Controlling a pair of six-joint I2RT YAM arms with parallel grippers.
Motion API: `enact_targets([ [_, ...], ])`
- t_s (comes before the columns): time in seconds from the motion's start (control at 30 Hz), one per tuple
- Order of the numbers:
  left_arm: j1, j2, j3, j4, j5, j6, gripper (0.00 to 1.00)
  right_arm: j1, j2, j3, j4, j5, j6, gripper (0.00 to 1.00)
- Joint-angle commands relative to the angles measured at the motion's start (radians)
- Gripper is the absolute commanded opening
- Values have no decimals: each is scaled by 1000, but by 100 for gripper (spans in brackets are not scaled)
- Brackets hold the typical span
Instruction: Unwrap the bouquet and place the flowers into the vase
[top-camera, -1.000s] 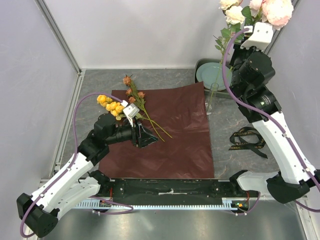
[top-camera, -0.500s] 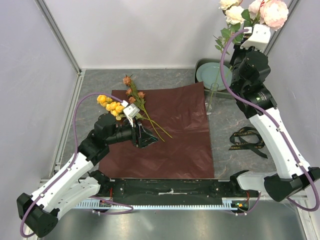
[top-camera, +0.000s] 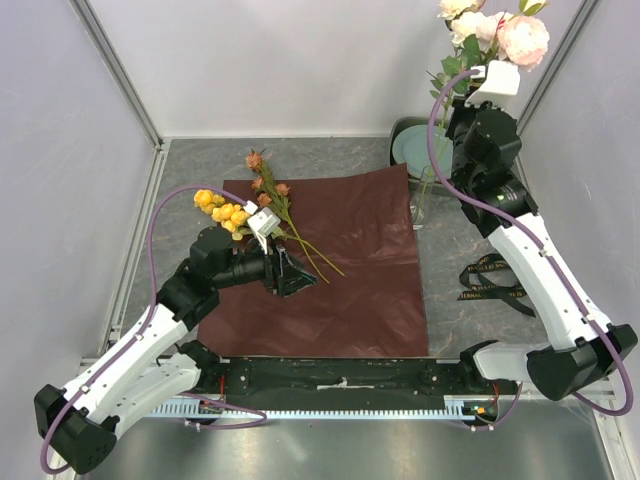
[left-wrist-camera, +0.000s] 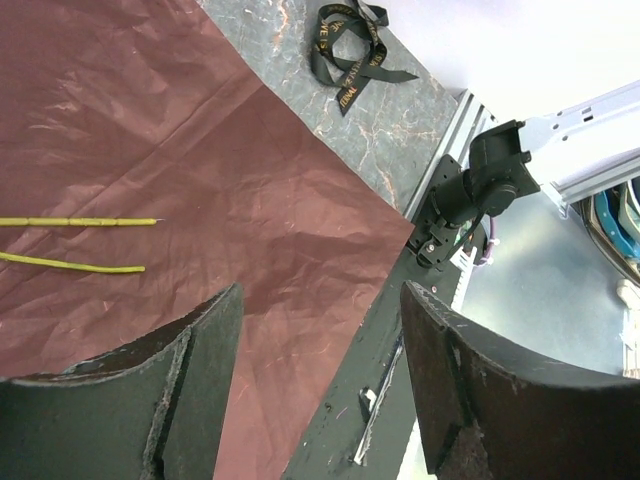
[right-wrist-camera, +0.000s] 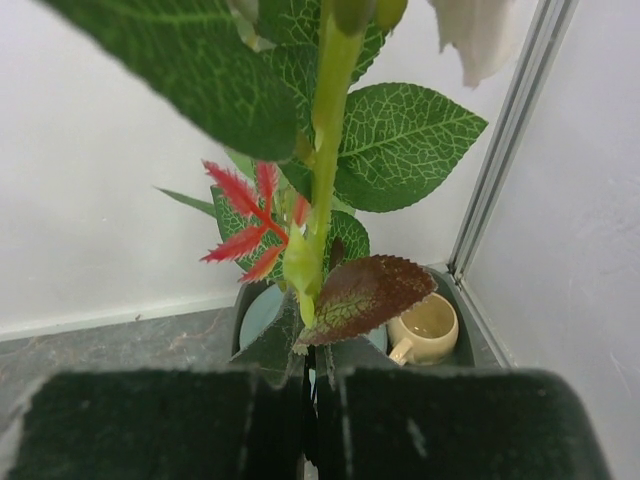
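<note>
Risk: rose stem (right-wrist-camera: 322, 150) long and leafy, vase (top-camera: 427, 196) neck slim. Misaligned descent may tip vase or snag leaves.
Right pincer (right-wrist-camera: 310, 395): pressed together on stem, raised well above vase.
Left pincer (left-wrist-camera: 320, 300): spread, holding nothing, over paper (top-camera: 360, 270) left of vase, beside loose flowers (top-camera: 250, 205).

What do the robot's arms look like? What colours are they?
The left arm and right arm are white tubes with chunky black joints. A thin purple cable loops along each. A small white box sits by each wrist. The left gripper has two thick, dark, scuffed fingers.
</note>
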Motion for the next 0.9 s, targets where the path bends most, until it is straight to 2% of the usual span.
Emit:
enact_targets([
  [0.0,-4,3,24,2,-12,38,72,-8,-12,-51,111,-16,3,0],
  [0.13,-4,8,25,4,-15,38,80,-13,-19,-100,151,-21,4,0],
  [0.33,-4,17,28,2,-16,38,85,-17,-38,-194,210,-22,21,0],
  [0.87,-2,19,28,2,-21,40,86,-23,-23,-429,379,-47,47,6],
])
